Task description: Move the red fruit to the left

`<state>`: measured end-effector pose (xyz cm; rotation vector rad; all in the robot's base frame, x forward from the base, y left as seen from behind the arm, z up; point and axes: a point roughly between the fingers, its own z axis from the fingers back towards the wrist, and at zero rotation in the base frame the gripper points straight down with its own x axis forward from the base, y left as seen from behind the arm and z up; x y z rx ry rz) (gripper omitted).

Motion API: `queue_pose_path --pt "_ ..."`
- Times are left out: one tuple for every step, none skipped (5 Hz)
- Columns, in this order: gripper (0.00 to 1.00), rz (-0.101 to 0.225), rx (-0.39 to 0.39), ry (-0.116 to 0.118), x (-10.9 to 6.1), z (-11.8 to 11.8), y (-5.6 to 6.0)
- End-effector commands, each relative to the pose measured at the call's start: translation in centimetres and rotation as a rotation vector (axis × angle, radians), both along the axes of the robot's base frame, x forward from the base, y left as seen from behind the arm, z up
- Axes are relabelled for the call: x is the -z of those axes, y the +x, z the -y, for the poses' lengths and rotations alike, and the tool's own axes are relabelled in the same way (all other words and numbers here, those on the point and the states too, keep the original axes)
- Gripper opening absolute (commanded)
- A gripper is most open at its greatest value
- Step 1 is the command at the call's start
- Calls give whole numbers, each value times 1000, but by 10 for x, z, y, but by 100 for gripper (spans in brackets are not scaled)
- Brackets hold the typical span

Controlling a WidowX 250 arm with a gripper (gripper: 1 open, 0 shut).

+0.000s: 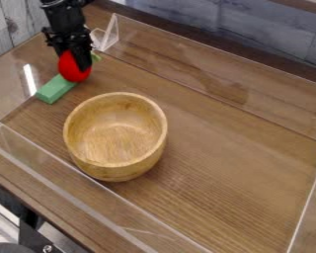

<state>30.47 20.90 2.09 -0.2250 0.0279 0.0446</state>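
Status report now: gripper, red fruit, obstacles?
Gripper shut on red fruit. Green block close beside. Bowl apart.

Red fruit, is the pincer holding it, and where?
Yes: the pincer is shut on the red fruit, gripping its upper part from above.

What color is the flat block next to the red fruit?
Green. The block shows clearly in the camera view, lying just left of the red fruit.
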Motion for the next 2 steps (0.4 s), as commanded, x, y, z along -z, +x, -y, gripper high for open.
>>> queue_pose_path --pt "100 -110 -39 -63 35 -8 -21" --pt "0 -124 23 -64 32 -7 -14"
